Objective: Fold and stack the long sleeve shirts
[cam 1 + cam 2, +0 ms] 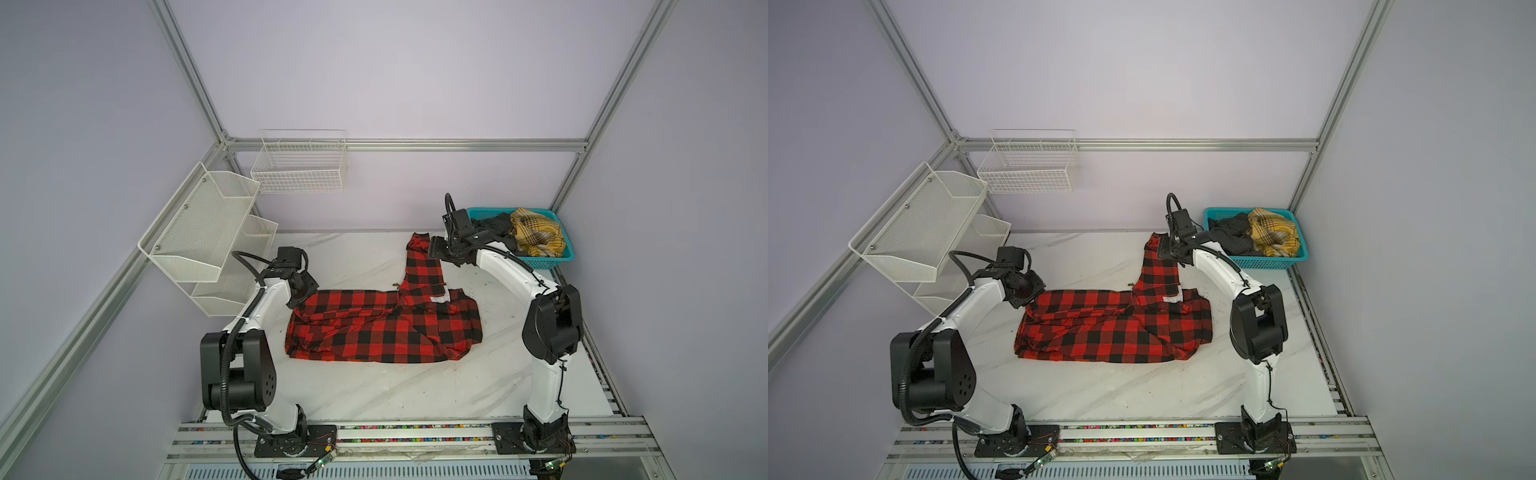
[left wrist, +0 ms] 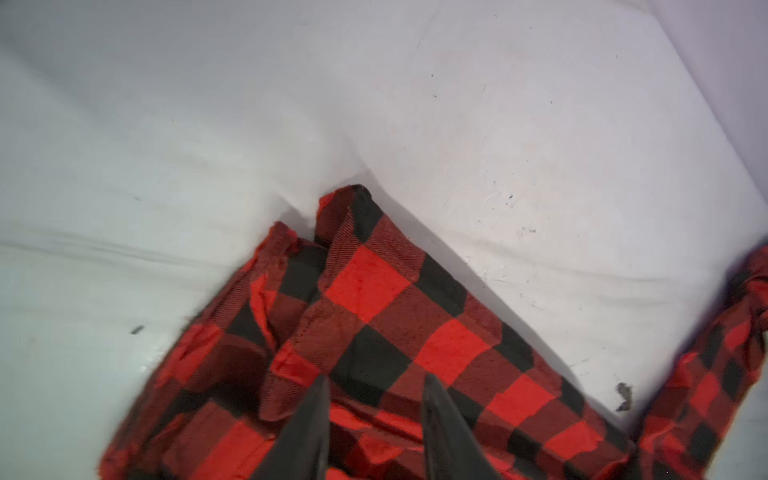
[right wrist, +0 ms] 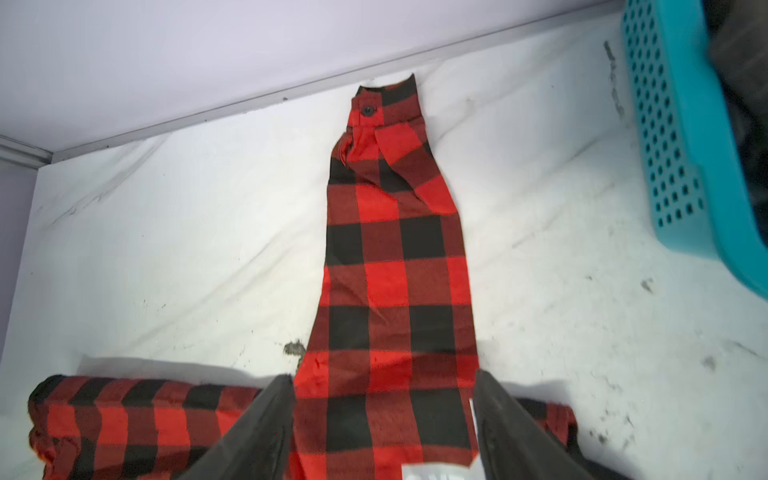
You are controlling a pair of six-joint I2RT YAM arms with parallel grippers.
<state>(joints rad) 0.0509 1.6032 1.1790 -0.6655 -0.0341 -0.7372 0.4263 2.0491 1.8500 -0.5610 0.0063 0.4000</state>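
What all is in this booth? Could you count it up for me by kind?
Robot arms: 2
Red-and-black checked shirt on the table: 1
Teal basket: 1
Crumpled clothes in it: 2, dark and yellow
White wire racks: 2
Total: 8

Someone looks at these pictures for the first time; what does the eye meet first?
The red-and-black checked flannel shirt dominates: it lies crumpled in the middle of the white marbled table, one sleeve stretched toward the back wall. Next comes the teal plastic basket in the back right corner, holding yellow plaid cloth. The left claw, nearly shut, and the right claw, part open, are over the shirt.
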